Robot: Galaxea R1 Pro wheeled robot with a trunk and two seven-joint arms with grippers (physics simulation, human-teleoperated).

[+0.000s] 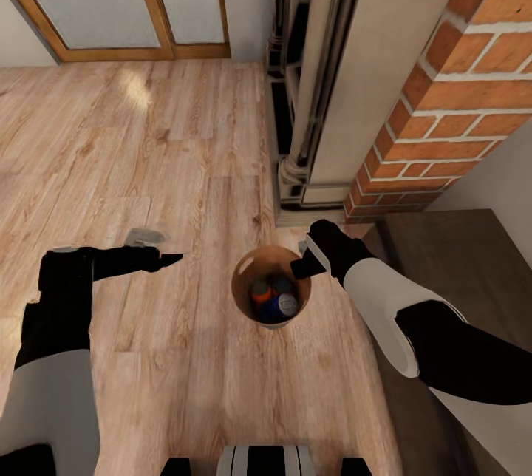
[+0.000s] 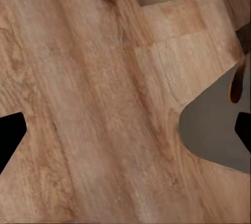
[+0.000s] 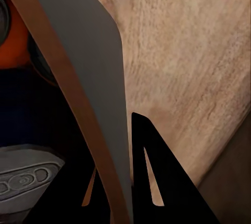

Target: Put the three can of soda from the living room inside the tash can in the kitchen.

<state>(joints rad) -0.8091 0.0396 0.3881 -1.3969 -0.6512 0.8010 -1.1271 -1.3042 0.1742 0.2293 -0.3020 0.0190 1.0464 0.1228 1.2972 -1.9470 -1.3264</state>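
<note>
- The wood-plank floor (image 1: 148, 165) is seen across most of the head view, from the upper left down to the bottom edge.
- A red brick chimney (image 1: 458, 92) is seen at the upper right, with a pale column and a dark ornate fireplace surround (image 1: 295, 77) just to its left at the top centre.
- Wood-framed glass doors (image 1: 125, 3) are set along the upper left edge, with green grass visible through them.
- A dark brown surface (image 1: 458, 262) is seen at the right, below the chimney.
- The right arm is extended from the lower right toward the centre; the right gripper (image 1: 307, 263) is placed at the right side of the trash can's rim. In the right wrist view the grey wall and brown rim are seen between the two dark fingers (image 3: 157, 182), one inside and one outside, so the rim appears to be clamped.
- The left arm is held at the left of the frame; the left gripper (image 1: 164, 259) is pointed right, well apart from the bin, and its fingers are spread wide at opposite edges of the left wrist view.
- The trash can (image 1: 244, 291) is stood upright on the floor in the lower centre; its grey wall (image 2: 209, 130) is also seen in the left wrist view.
- Inside it, two orange soda cans (image 1: 260, 291) and one dark blue soda can (image 1: 284, 304) are gathered.
</note>
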